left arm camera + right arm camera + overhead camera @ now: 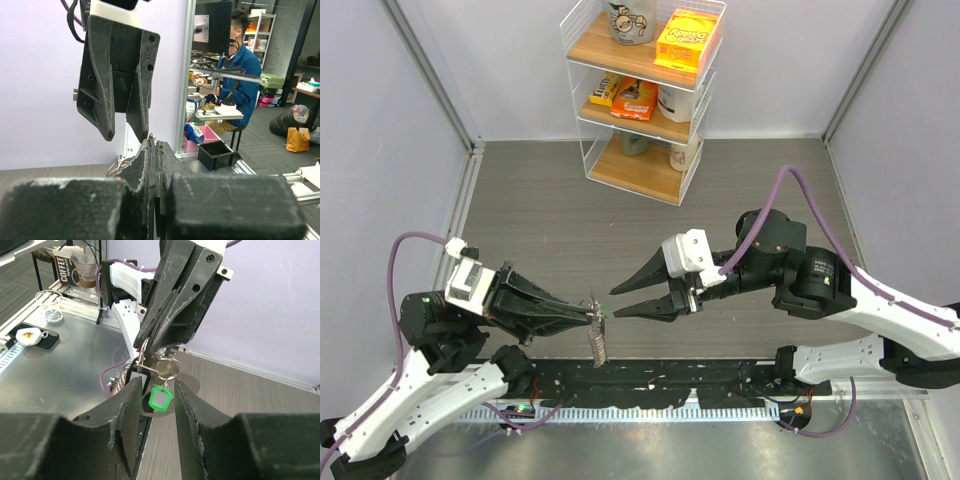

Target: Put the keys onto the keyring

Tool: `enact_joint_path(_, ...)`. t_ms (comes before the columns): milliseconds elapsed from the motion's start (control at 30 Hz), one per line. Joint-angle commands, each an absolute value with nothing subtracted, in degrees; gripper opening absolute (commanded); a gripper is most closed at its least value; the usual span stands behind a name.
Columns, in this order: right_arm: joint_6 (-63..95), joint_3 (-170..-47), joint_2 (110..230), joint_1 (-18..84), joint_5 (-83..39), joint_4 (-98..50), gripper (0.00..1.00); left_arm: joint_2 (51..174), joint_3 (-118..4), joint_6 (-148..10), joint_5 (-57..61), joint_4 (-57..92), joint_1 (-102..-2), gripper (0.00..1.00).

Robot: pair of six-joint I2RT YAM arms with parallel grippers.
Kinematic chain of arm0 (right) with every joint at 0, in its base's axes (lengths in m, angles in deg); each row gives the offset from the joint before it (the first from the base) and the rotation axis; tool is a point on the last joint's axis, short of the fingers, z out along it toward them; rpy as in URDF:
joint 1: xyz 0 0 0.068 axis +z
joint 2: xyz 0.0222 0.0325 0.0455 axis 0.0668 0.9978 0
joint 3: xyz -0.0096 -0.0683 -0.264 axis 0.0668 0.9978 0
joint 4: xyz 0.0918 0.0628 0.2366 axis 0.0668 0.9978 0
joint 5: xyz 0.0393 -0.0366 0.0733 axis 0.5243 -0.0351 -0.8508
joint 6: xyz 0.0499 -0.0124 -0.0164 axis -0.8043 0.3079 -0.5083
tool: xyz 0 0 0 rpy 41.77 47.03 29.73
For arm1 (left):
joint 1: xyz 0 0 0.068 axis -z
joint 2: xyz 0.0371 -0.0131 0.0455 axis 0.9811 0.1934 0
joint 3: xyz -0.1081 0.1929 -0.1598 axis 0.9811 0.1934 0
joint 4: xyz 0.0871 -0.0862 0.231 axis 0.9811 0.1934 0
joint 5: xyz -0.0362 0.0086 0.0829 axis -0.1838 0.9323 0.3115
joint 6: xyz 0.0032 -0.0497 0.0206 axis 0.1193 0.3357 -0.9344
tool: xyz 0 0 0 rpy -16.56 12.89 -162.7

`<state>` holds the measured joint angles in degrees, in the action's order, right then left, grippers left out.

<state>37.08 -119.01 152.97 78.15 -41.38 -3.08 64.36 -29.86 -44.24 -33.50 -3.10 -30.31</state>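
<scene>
Clenching the keyring [598, 340] by its top, the left gripper [588, 318] dangles the chain; the right gripper [615, 303], jaws parted and holding nothing, points at it from near.

keyring [598, 340] hanging from left gripper [589, 318], right gripper [613, 303] just right

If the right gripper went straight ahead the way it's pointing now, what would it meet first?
Most likely the keyring hanging from the shut left gripper: its green tag sits between the right gripper's open fingers. How far ahead is unclear.
</scene>
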Motion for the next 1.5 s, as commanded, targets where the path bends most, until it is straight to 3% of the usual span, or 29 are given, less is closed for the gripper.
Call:
enact_joint_path(0, 35.93, -122.68, 153.87, 78.71, -42.19, -7.22, 0.36, 64.41, -29.80, -44.08, -31.96, -6.88, -30.24, 0.00)
enact_joint_path(900, 35.40, -127.08, 157.74, 80.56, -43.78, -2.21, 0.26, 63.18, -29.80, -45.75, -30.65, -4.85, -30.24, 0.00)
enact_joint_path(1200, 35.67, -126.29, 157.39, 80.65, -43.69, -2.30, 0.05, 62.56, -29.98, -45.57, -30.38, -5.38, -30.24, 0.00)
enact_joint_path(1467, 34.79, -120.77, 155.46, 80.73, -44.48, -5.72, 0.05, 62.12, -29.63, -44.96, -29.07, -7.05, -30.24, 0.00)
